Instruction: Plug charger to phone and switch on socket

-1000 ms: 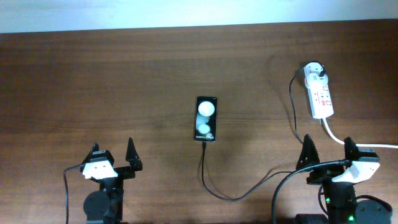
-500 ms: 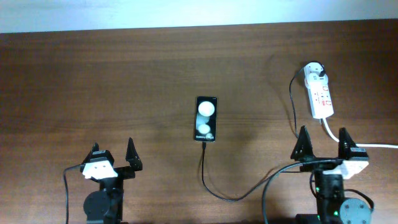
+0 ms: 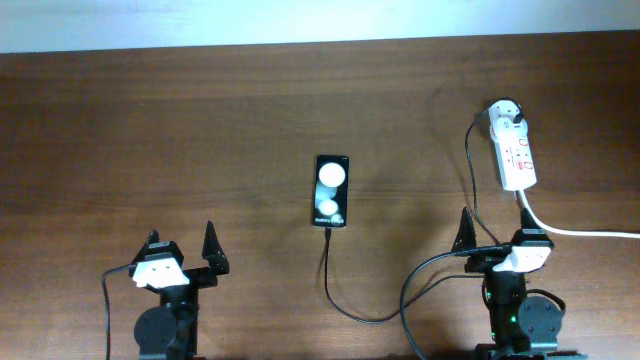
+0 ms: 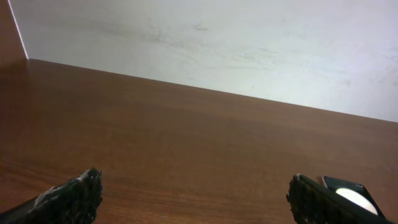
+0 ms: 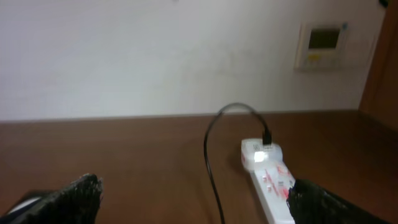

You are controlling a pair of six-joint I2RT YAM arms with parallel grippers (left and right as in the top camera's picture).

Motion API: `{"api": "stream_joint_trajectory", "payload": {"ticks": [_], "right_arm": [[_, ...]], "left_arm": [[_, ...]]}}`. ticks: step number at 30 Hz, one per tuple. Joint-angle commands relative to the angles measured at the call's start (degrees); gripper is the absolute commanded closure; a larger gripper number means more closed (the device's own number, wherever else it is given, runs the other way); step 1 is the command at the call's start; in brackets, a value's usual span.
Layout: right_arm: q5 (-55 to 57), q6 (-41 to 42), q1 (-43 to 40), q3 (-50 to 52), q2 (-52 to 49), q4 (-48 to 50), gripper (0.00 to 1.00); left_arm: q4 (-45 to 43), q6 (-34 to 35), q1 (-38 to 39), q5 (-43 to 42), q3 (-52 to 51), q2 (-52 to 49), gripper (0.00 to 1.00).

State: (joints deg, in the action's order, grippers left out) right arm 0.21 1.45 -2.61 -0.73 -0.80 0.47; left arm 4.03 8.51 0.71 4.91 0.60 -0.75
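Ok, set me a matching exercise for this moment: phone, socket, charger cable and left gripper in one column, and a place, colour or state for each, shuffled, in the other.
1. phone
2. socket
3. charger cable
4. left gripper

A. open and empty, lower left of the overhead view
B. white, far right
C. centre, face up
D. thin, black, curving

Pairs: 1-C, 2-B, 3-D, 4-A.

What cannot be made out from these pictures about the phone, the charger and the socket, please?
Overhead: whether the charger tip is seated in the phone; too small.
The socket switch positions: too small overhead, blurred in the right wrist view.
Left wrist: most of the phone, cut off by the bottom edge and a finger of the left end effector.
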Motion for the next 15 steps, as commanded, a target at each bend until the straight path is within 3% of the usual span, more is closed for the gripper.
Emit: {"api": "stream_joint_trajectory", "payload": {"ticks": [1, 4, 15], "right_arm": [[0.0, -4.9, 0.3, 0.4, 0.6, -2.8, 0.01], [-2.6, -13.5, 0.3, 0.4, 0.6, -4.7, 0.01], [-2.5, -7.1, 0.3, 0.4, 0.6, -4.8, 0.01]], "left_arm": [[0.3, -0.9, -0.1, -0.2, -0.1, 0.0, 0.01], [0.3, -0.9, -0.1, -0.2, -0.1, 0.0, 0.01], [0.3, -0.9, -0.1, -0.2, -0.1, 0.0, 0.01]]}}
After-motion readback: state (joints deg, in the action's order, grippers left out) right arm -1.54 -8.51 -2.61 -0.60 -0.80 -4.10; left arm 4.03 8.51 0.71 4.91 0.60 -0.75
